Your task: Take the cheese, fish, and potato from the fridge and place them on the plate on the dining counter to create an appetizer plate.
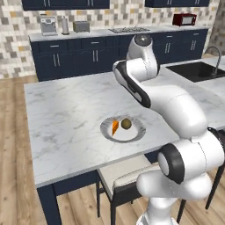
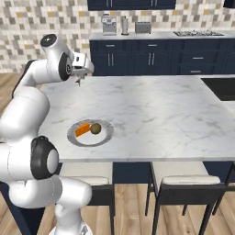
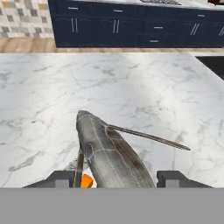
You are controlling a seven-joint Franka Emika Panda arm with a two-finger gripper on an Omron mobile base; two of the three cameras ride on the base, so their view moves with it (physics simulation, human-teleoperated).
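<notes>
In the hand view my gripper (image 3: 116, 178) is shut on the fish (image 3: 109, 153), a slim silver-grey body that points away from the camera between the two fingertips (image 3: 57, 177). It hangs above the dining counter (image 3: 131, 78). In the right base view the gripper (image 2: 79, 79) is up over the counter's far left side, behind the plate (image 2: 73, 137). The orange cheese (image 2: 83, 130) and the olive-brown potato (image 2: 95, 128) lie side by side on that plate. From the left base view I see the plate (image 1: 136, 136), the cheese (image 1: 115, 127) and the potato (image 1: 126, 123) near the counter's front edge.
Two stools (image 2: 183, 183) stand under the counter's near edge. A dark sink (image 1: 197, 70) with a tap is set into the counter at the right. Navy cabinets (image 1: 88, 55) line the tiled wall, with a toaster, a coffee machine and a red microwave (image 1: 184, 19) on top.
</notes>
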